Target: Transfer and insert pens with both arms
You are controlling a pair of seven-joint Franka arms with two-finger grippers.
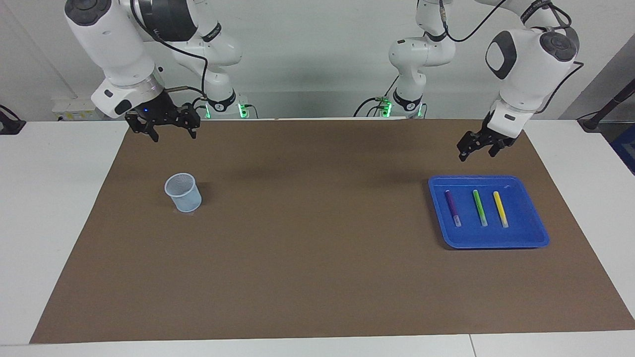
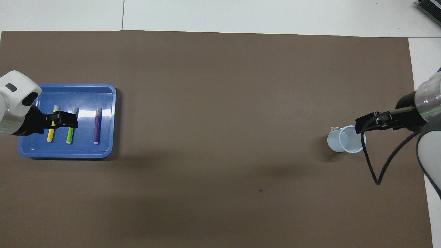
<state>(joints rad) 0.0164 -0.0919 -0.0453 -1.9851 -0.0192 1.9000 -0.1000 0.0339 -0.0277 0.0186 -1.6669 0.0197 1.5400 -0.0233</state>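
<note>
Three pens lie side by side in a blue tray (image 1: 526, 238) (image 2: 69, 154) at the left arm's end of the table: purple (image 1: 452, 207) (image 2: 97, 129), green (image 1: 479, 207) (image 2: 70, 133) and yellow (image 1: 500, 208) (image 2: 50, 135). My left gripper (image 1: 476, 154) (image 2: 67, 119) hangs open well above the tray. In the overhead view it covers part of the yellow and green pens, touching nothing. My right gripper (image 1: 173, 138) (image 2: 360, 124) is open and empty, raised over the mat by the rim of a pale blue cup (image 1: 183, 192) (image 2: 346, 139).
A brown mat (image 1: 317, 248) (image 2: 220, 103) covers most of the white table. The cup stands upright at the right arm's end. A black cable (image 2: 370, 162) loops down from the right wrist over the mat beside the cup.
</note>
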